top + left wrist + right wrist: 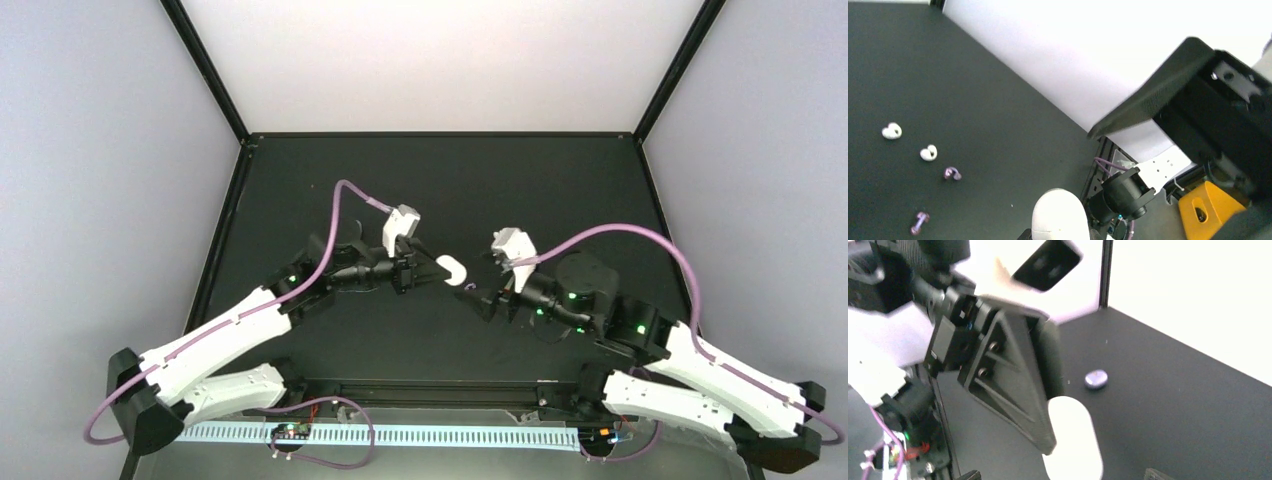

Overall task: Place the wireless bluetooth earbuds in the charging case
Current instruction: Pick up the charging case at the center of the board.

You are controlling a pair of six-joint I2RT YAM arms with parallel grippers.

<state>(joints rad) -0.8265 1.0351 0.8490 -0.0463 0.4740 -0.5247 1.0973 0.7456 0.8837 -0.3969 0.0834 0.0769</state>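
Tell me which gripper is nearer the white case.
Left. The left gripper is shut on the white case; the right gripper stands open just beside it, not gripping.

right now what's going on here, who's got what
The left tool is shut on a white oval charging case near the middle of the black table. The right tool faces it with its fingers open, holding nothing. Two white earbuds and two purple earbuds lie loose on the table, none in a case yet. A small purple case sits on the table by itself.
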